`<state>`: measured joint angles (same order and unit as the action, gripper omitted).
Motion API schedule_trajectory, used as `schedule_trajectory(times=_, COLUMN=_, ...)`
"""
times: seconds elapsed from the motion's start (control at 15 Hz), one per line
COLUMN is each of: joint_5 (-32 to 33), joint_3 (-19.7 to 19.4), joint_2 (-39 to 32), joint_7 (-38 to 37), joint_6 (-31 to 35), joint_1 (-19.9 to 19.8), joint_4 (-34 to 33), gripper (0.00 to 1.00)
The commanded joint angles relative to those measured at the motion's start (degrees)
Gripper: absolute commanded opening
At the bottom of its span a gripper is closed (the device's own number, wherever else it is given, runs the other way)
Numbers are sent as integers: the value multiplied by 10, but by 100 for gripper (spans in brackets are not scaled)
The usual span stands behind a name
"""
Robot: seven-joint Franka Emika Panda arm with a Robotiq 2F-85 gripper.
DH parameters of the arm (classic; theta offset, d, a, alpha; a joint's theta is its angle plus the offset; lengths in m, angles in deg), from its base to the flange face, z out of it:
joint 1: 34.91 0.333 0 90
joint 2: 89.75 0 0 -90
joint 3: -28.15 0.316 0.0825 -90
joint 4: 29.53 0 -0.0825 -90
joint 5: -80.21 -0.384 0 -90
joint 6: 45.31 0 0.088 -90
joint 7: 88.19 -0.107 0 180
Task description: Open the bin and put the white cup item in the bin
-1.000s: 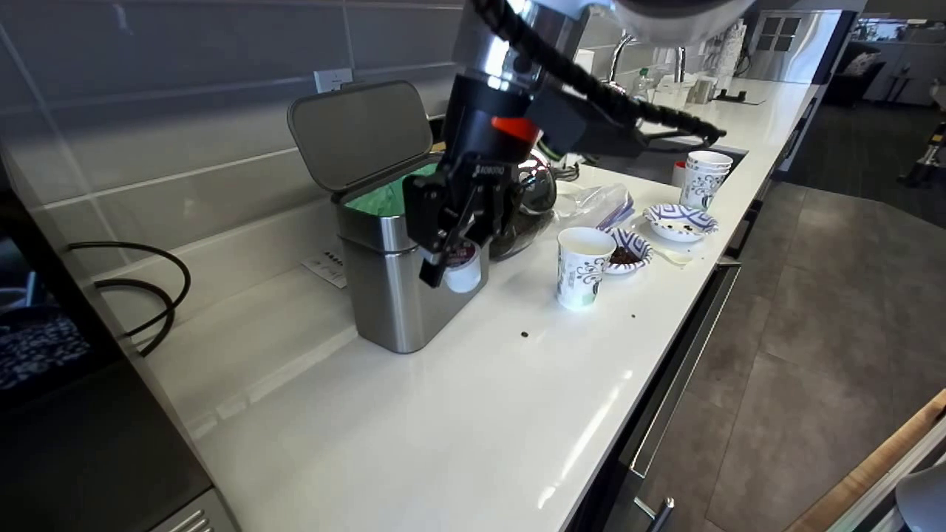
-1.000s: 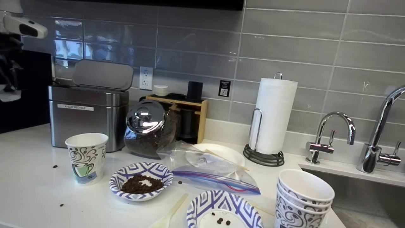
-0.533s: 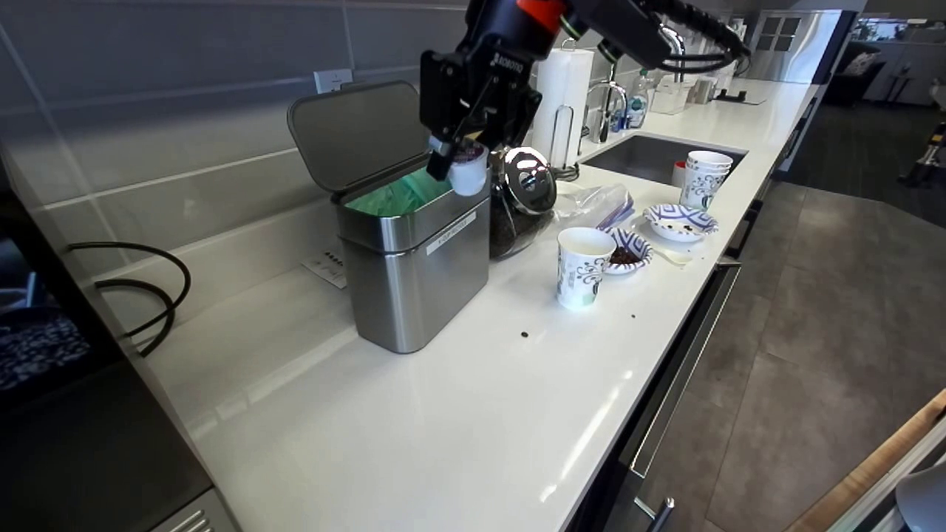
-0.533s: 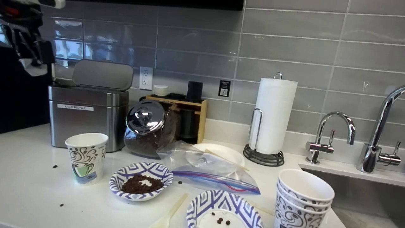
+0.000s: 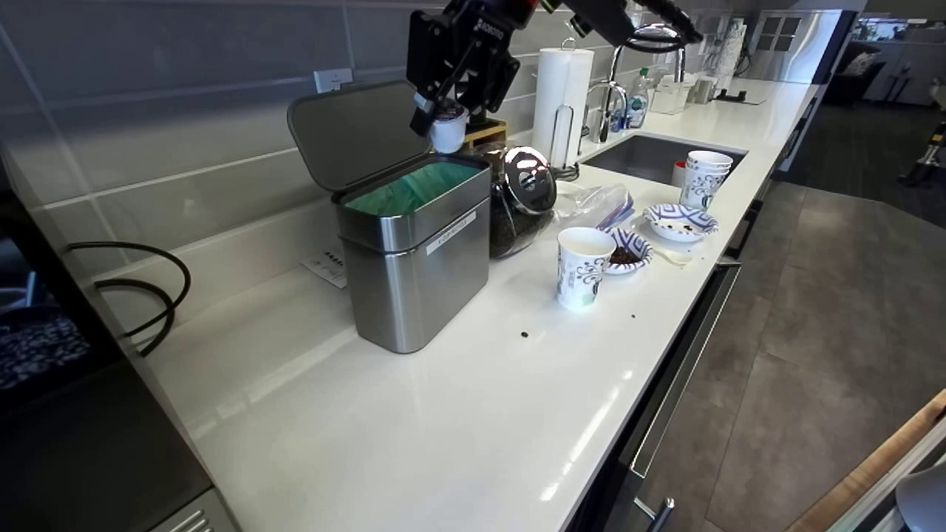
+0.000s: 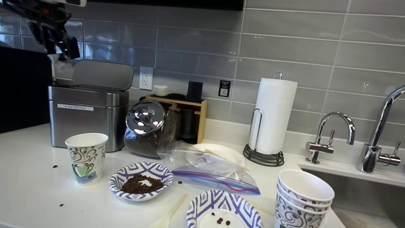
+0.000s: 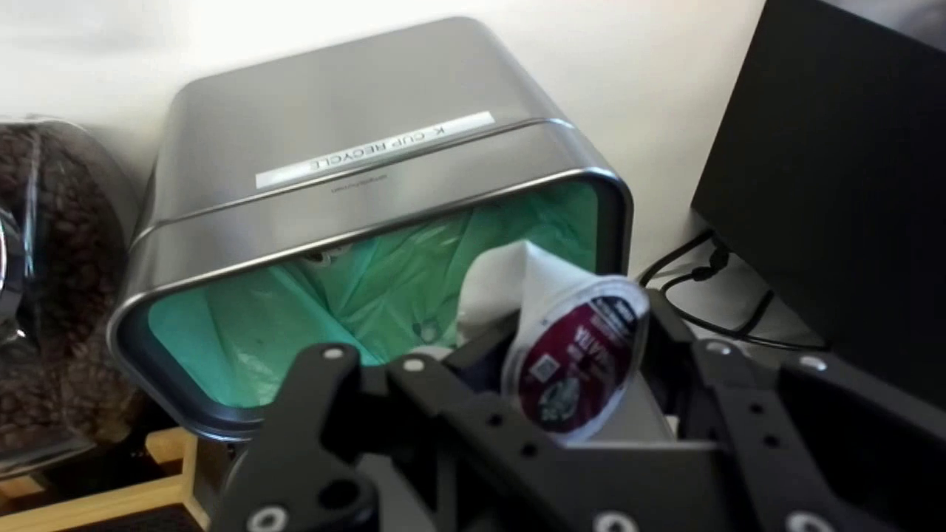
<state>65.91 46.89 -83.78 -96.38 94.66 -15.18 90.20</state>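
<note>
The steel bin (image 5: 421,288) stands on the white counter (image 5: 443,428), its lid (image 5: 362,137) tipped up toward the tiled wall (image 5: 192,111) behind it, and I can see a green liner (image 5: 417,191) inside. Above the bin hangs the gripper (image 7: 575,343), its fingers (image 7: 484,358) drawn in against the little white pod (image 5: 447,137), no farther apart than the pod is wide, and they have hold of it. The pod has its dark red top uppermost and is higher than the bin's mouth; whether it is squarely over the opening, I can't tell from here. Just beside the bin sits a glass jar of coffee beans (image 6: 150,144). Out from the bin's labelled side, near it, a taller paper cup (image 6: 87,158) stands upright, and farther from the bin are two patterned bowls (image 6: 158,171) with dark bits in them. The paper towel roll (image 6: 273,117) is well apart from the bin.
</note>
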Motion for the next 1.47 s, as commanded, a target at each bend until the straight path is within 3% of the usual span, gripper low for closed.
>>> schedule_trajectory(times=0.0, joint_5=2, joint_3=0, joint_2=-48, joint_7=37, joint_6=22, joint_1=-2, joint_4=-38, gripper=15)
schedule_trajectory(times=0.93, joint_5=1, joint_3=2, joint_2=-108, joint_7=101, joint_6=20, joint_1=-5, joint_4=-90, gripper=18)
schedule_trajectory(times=1.0, joint_5=4, joint_3=1, joint_2=-108, joint_7=99, joint_6=20, joint_1=-6, joint_4=-89, gripper=51)
schedule_trajectory(times=1.07, joint_5=5, joint_3=1, joint_2=-107, joint_7=100, joint_6=20, joint_1=-6, joint_4=-88, gripper=64)
schedule_trajectory(times=1.13, joint_5=5, joint_3=1, joint_2=-107, joint_7=99, joint_6=19, joint_1=-6, joint_4=-88, gripper=65)
schedule_trajectory(times=1.4, joint_5=6, joint_3=0, joint_2=-104, joint_7=99, joint_6=19, joint_1=-8, joint_4=-86, gripper=95)
